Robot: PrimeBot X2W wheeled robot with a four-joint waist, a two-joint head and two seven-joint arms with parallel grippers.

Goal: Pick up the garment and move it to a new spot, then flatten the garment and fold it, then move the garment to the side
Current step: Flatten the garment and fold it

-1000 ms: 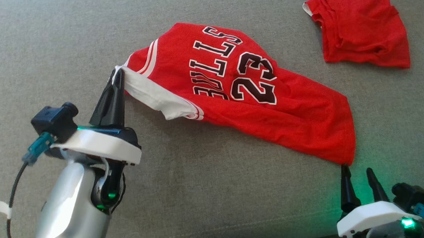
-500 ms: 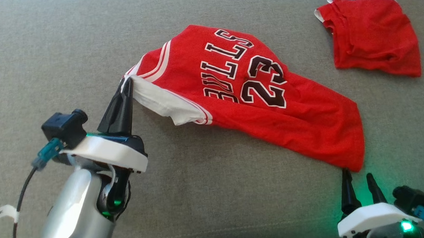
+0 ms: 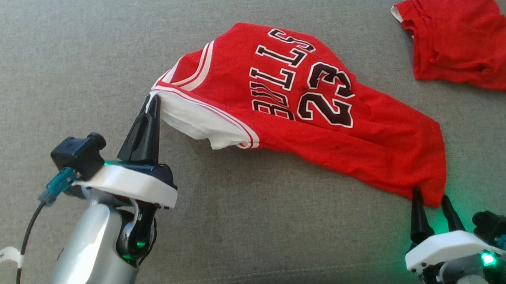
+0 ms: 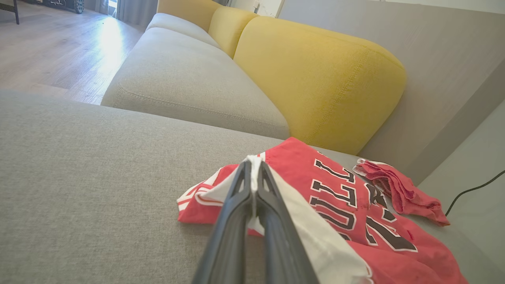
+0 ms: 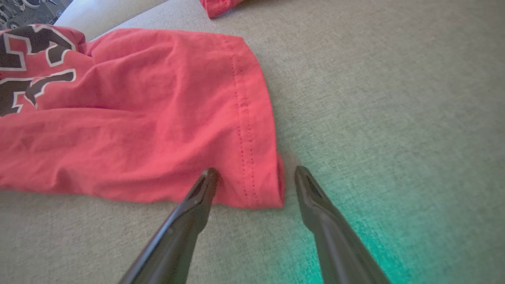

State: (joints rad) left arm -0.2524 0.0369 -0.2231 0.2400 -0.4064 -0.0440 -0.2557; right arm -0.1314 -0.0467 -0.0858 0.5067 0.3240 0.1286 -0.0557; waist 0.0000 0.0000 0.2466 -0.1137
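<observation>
**Second corner within reach, not yet pinched**

The left tool point(image 3: 153, 101) stays clamped, its two dark fingers pressed together on the white-lined shoulder edge of the red basketball jersey point(image 3: 369, 136). It holds that corner just off the grey fabric sofa seat point(image 3: 63, 57). The left wrist view shows the same grip, with a sliver of white cloth squeezed between the fingertips and a yellow back cushion point(image 4: 315, 79) beyond.

The jersey lies stretched across the middle of the seat with its lettering up. It is rumpled but roughly spread from the held shoulder on the left to the hem on the right.

The change is at that hem. A second ago the right tool point(image 3: 431, 195) sat just short of the lower hem corner. Now its fingertips reach the cloth, one on each side of the stitched corner (the head camera has also shifted, so the wider slide of the scene is not the garment moving).

Its jaws stand wide apart and hold nothing. The right wrist view shows the corner lying between them. This looks like the set-up for a two-corner lift, and closing on the corner seems the step still owed.

A crumpled red garment point(image 3: 465, 41) rests well apart at the far right.
</observation>
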